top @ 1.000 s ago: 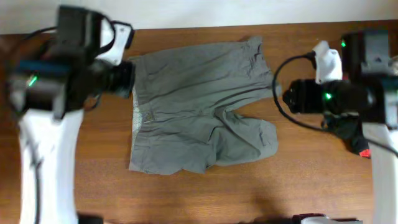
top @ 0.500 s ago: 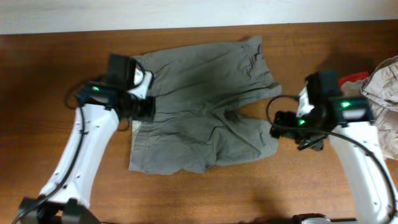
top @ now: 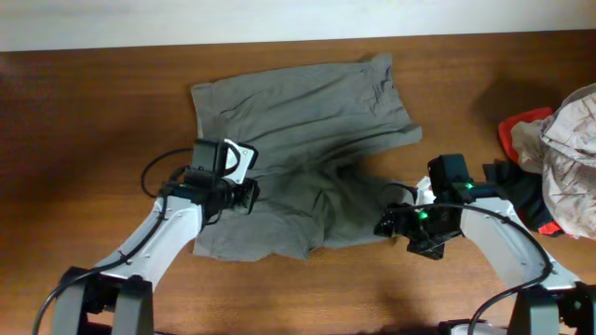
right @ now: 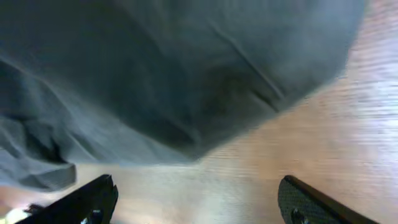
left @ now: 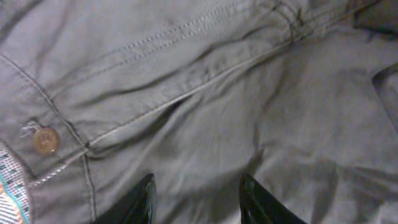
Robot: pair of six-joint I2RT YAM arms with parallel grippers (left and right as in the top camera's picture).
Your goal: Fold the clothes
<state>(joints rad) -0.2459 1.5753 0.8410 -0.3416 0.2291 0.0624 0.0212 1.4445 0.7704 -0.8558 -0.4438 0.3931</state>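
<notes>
Overhead, the shorts (top: 298,140) lie spread and unfolded toward the table's (top: 93,140) far edge, all folding left; left wrist: left gripper (left: 198,190) partly open, empty, above the fabric; right wrist: right gripper (right: 196,186) wide, apparently empty, at the cloth's edge.

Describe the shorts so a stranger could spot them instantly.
Start at the wooden table; its middle holds the shorts, spread out. They are grey-olive and lie apart, unlike the red, black and beige garments heaped at the right edge.
</notes>
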